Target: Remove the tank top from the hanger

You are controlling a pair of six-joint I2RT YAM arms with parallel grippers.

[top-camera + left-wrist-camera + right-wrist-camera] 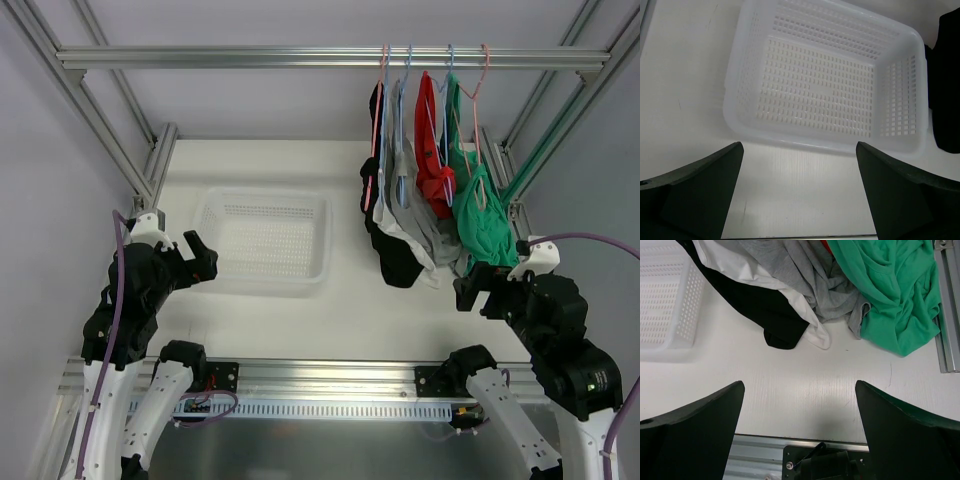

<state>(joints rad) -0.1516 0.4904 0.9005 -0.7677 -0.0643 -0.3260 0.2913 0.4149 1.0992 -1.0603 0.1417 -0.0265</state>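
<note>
**Top view:** Both sets of fingers are seen spread wide with nothing in them. The left gripper [208, 257] is parked just beside the basket [215, 215]. The right gripper [475, 292] sits just below the hems of the tops. Those tops hang on hangers [470, 85] from the rail [300, 57], up and ahead of the right fingers. The green top [485, 225] is nearest them, then the red top [433, 160], the grey top [415, 215] and the black top [395, 255]. Which one is meant can't be told, tbh. The reach looks like it hasn't been started. It'd probably be done best if one strap were slid off its hanger arm rather than the hem yanked, with the hanger steadied by the other fingers so the neighbours aren't dragged along.

**Left wrist:** Only the basket [805, 145] is shown ahead of the left gripper [800, 195], and it has nothing in it. A bit of black cloth [945, 100] is caught far to the right of the fingers. No hanger is seen here.

**Right wrist:** Ahead of the right gripper [800, 430], the hems are shown bunched on the table [805, 390], which isn't obvious from above. The green top [890, 295] lies ahead and right of the fingers, the grey top [805, 275] straight ahead and the black top [760, 305] ahead and left. Straps and hangers are out of this view, so the top view is needed for aiming.
</note>
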